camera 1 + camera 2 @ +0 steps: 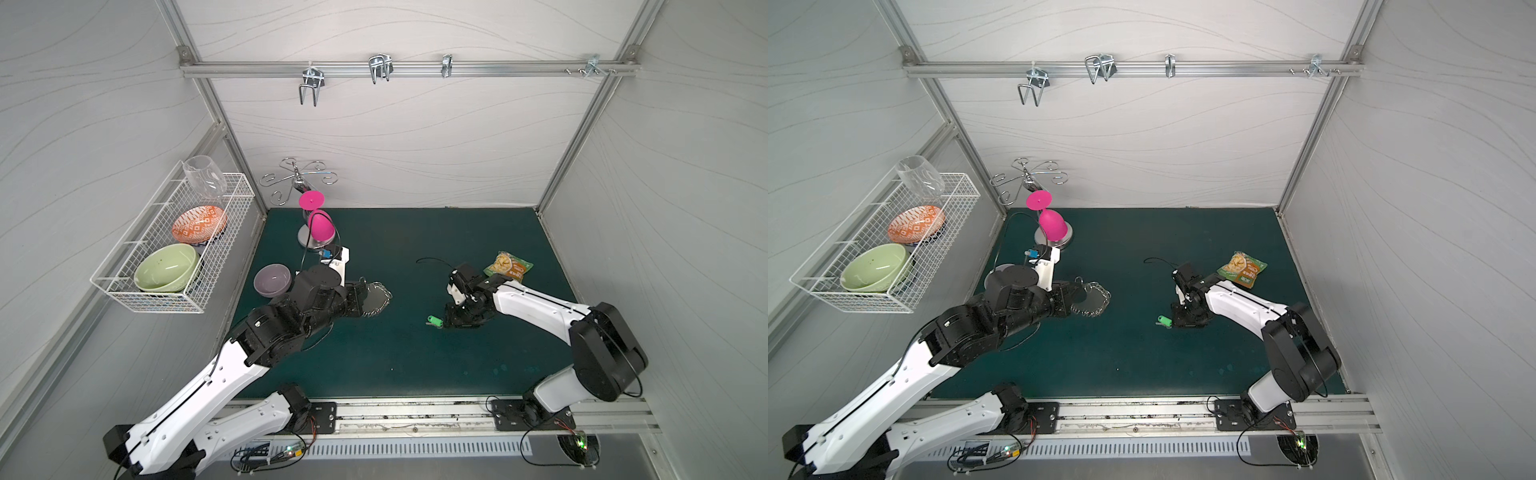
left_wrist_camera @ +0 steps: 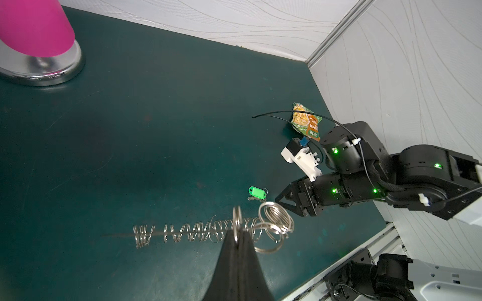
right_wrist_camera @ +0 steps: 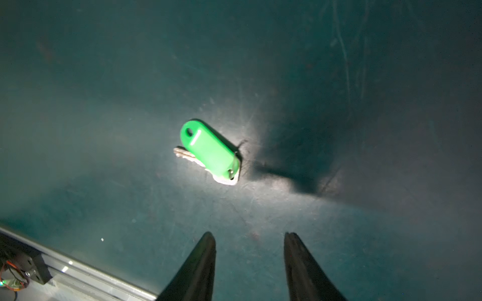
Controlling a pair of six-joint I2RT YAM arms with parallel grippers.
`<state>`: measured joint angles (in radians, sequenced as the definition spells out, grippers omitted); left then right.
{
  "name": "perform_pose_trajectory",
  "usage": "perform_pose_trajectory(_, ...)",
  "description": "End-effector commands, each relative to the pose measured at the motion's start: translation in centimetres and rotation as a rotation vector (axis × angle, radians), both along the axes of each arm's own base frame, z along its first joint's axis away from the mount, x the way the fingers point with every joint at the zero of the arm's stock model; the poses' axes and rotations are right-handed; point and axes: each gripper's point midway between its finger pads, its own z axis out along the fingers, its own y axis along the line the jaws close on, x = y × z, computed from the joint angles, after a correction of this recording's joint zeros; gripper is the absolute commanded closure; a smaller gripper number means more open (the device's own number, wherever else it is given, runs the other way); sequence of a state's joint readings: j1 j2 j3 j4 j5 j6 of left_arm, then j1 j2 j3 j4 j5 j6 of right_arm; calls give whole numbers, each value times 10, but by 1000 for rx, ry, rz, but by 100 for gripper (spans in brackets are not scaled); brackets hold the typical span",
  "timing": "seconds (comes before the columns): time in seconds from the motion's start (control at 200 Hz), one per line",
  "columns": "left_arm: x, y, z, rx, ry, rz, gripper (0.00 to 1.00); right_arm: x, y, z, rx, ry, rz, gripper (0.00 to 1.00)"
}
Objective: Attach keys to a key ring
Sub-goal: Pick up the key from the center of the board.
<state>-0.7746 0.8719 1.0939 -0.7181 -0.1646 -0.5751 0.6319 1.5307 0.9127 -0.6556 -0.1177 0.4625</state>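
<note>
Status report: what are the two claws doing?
Left gripper shut on grey ring-lined oval plate. Right gripper open, short of green plastic key tag on mat. Nothing in between.

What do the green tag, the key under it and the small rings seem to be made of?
The green tag looks like plastic: even bright colour, smooth slight gloss, a moulded hole. The key looks like metal, silvery and pale where light hits it. The rings look like thin steel wire with bright glints; the exact metal is unclear.
</note>
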Motion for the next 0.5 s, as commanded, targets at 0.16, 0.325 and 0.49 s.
perform_pose_trajectory(0.16,6,-10,41,-96,-103,-19,100,11,12,-5,35,23,-39,63)
perform_pose_trajectory(0.325,6,-9,40,-91,-101,-15,100,16,15,-10,26,28,-39,66)
perform_pose_trajectory(0.49,7,-9,41,-89,-103,-13,100,22,20,-12,36,31,-44,69)
